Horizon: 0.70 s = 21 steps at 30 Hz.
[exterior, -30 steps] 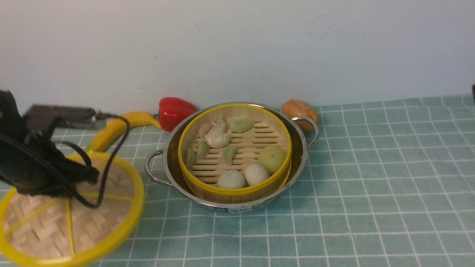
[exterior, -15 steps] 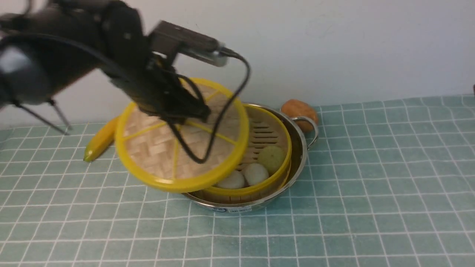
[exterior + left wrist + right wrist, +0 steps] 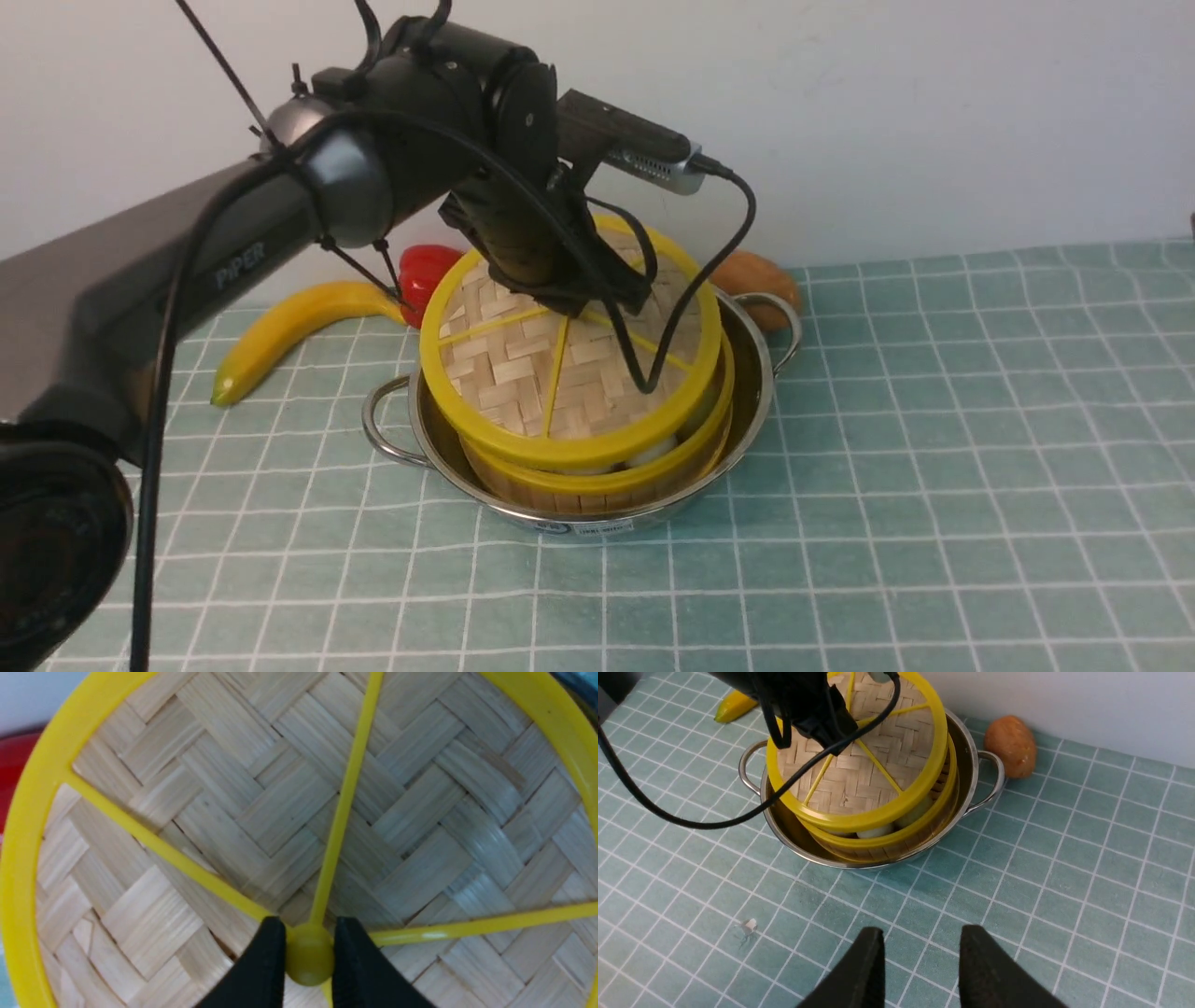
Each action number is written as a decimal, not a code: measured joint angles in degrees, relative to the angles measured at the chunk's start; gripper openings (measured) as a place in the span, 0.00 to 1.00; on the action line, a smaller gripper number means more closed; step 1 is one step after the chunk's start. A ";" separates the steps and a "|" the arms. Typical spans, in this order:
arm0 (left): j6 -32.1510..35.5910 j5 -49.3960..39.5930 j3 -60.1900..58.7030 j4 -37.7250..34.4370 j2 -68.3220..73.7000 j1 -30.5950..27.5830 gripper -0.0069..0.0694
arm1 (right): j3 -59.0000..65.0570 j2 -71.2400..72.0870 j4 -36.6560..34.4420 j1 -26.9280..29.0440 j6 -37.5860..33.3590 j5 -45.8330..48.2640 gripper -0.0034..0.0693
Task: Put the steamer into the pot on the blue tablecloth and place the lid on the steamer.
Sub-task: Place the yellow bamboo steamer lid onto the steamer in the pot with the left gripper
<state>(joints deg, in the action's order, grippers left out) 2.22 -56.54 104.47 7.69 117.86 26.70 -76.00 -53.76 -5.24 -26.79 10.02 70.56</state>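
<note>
Left gripper's point(image 3: 309, 926) clamping the knob point(image 3: 308, 961) of the flat woven-bamboo yellow-rimmed lid point(image 3: 523, 373), tilted over the slatted bamboo steamer point(image 3: 597, 487) in the shiny steel pot point(image 3: 752, 373); right gripper's point(image 3: 920, 956) hovering, jaws apart, empty.

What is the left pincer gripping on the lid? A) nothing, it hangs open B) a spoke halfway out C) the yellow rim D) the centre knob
D: the left wrist view shows the left pincer closed on the knob at the middle of the lid.

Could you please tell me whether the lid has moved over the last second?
Yes. Held by the left gripper, the lid has gone rightward from the blue tablecloth left of the pot to over the steamer, tilted.
</note>
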 joint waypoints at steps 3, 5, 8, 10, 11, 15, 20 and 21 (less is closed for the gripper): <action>0.35 -0.38 0.00 0.00 1.23 0.00 0.24 | 0.00 0.00 0.00 0.00 0.00 -0.18 0.38; 0.67 -0.38 0.00 -0.23 1.64 0.05 0.24 | 0.00 0.00 0.00 0.00 0.00 -0.33 0.38; 1.86 -0.27 0.00 -1.54 1.93 0.05 0.24 | 0.00 0.00 0.00 0.00 0.00 -0.45 0.38; 2.33 0.01 0.06 -2.41 1.99 0.05 0.24 | 0.00 0.00 0.00 0.00 0.00 -0.64 0.38; 2.39 0.13 0.11 -2.58 1.99 0.05 0.24 | 0.00 0.00 0.00 0.00 0.00 -0.71 0.38; 2.72 1.25 0.11 -2.72 2.04 0.18 0.24 | 0.00 0.00 0.00 0.00 0.00 -0.75 0.38; 2.92 1.58 0.11 -2.72 2.25 0.22 0.24 | 0.00 0.00 0.00 0.00 0.00 -0.75 0.38; 2.92 1.77 0.11 -2.72 2.31 0.22 0.24 | 0.00 0.00 0.00 0.00 0.00 -0.75 0.38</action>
<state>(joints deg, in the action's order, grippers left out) 5.14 -54.77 104.57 4.98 120.18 26.92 -76.00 -53.76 -5.24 -26.79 10.02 69.81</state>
